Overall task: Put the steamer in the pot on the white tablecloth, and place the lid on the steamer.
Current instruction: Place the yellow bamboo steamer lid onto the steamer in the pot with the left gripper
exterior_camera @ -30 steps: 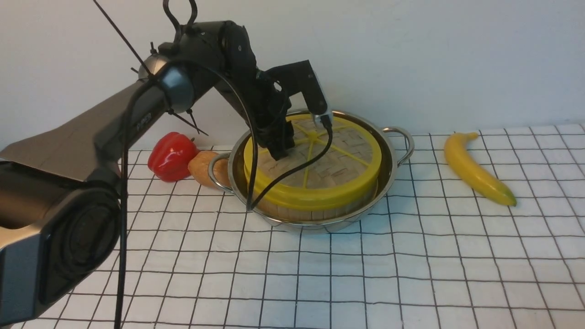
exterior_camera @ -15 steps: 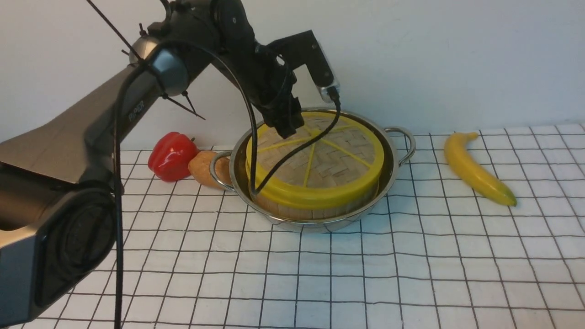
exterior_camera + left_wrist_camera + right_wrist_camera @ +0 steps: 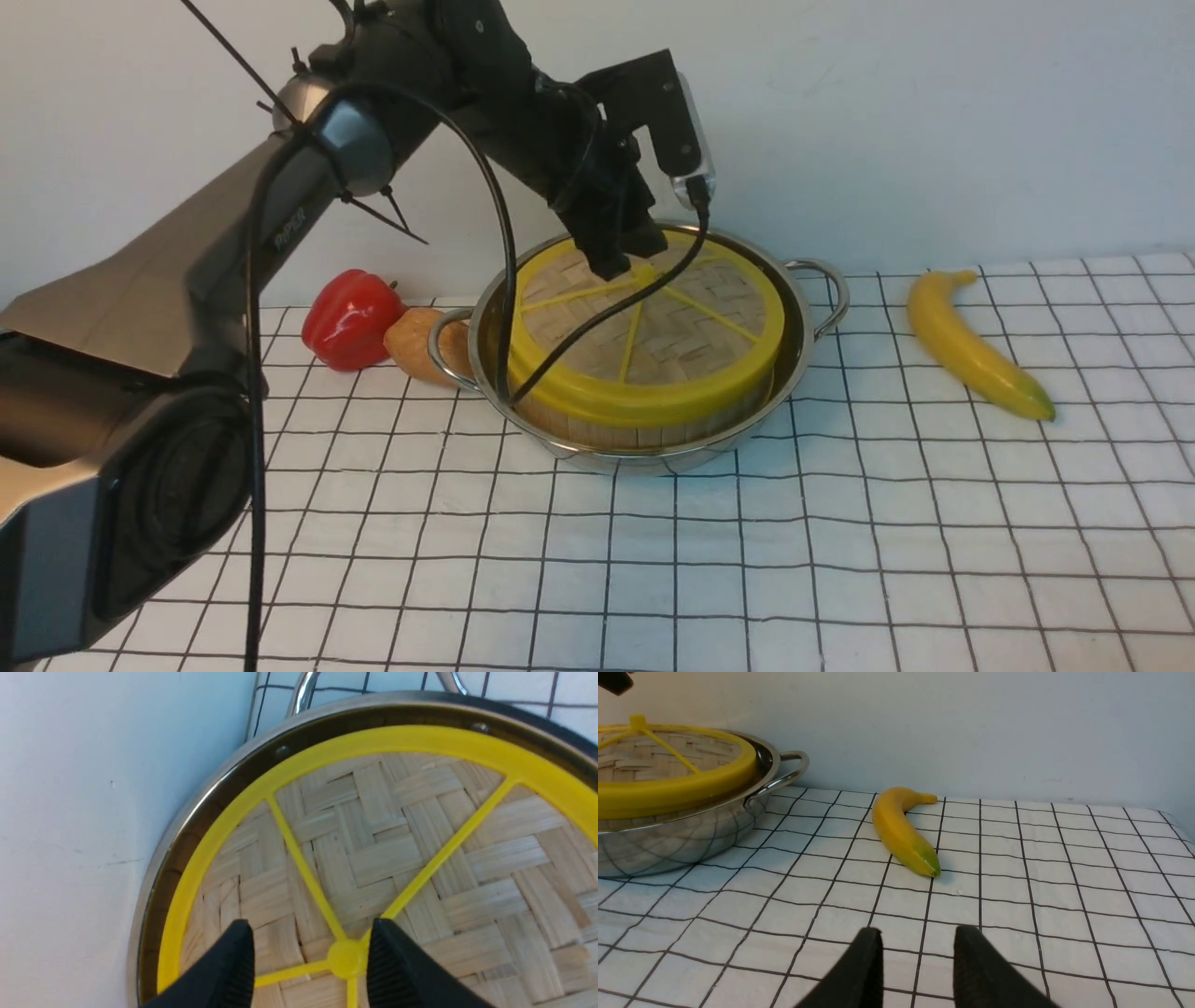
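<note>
I have the left hand (image 3: 621,250) spread and holding nothing, poised just above the lid's (image 3: 653,336) centre hub. That lid sits flat on the steamer (image 3: 644,431), which rests inside the pot (image 3: 803,327) on the white tablecloth (image 3: 747,560) near the far edge of the bench. My right hand (image 3: 917,952) hangs released above bare cloth, with the banana (image 3: 901,830) beyond it toward the far right corner.

Left gripper (image 3: 621,250) raised, angled down, fingers (image 3: 233,961) apart; right gripper (image 3: 917,970) raised, fingers apart.
</note>
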